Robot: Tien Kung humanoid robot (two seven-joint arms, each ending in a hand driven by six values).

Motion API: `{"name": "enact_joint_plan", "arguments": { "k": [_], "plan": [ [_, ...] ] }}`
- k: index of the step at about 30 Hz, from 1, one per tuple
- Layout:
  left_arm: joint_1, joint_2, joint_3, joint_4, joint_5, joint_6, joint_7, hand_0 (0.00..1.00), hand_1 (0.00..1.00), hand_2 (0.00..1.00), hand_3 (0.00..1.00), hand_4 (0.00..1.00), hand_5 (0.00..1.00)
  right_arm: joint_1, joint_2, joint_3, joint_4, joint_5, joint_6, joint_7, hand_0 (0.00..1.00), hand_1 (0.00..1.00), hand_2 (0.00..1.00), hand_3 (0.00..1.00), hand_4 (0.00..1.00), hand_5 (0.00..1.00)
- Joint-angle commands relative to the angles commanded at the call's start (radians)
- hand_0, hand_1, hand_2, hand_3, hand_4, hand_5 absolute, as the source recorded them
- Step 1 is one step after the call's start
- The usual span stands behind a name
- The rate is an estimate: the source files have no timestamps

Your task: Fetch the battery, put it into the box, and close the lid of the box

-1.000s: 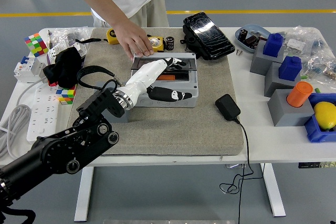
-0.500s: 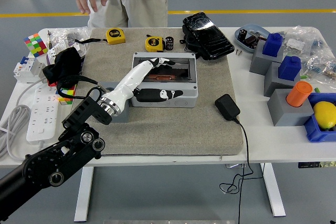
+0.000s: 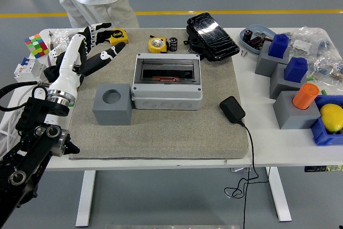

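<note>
1. The left hand hovers over the worktop's far left, fingers spread, holding nothing
2. The grey box sits mid-mat beside a grey block
3. A small black battery stands behind the box, next to a yellow tape measure

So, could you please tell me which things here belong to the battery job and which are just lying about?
Job: box, battery, left hand.

Lying about: grey block, tape measures, charger, black case, cubes, lemon, orange cylinder.
</note>
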Motion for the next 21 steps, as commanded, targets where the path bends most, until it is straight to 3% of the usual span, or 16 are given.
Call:
{"name": "enact_joint_plan", "arguments": {
  "k": [7,21],
  "plan": [
    [0.019,0.013,-0.07,0.018,-0.112,-0.004,0.017,0.71,0.718,0.687,0.721,0.998,0.426,0.003,-0.004,-0.031,-0.006,0.022,0.002,-0.003,0.583,0.606,0.589,0.543,0.92,0.479],
    [0.026,0.009,-0.122,0.013,-0.096,-0.015,0.026,0.706,0.705,0.679,0.727,0.998,0.421,0.007,-0.007,-0.022,-0.001,0.008,0.003,-0.006,0.583,0.606,0.589,0.543,0.92,0.479]
  ]
}}
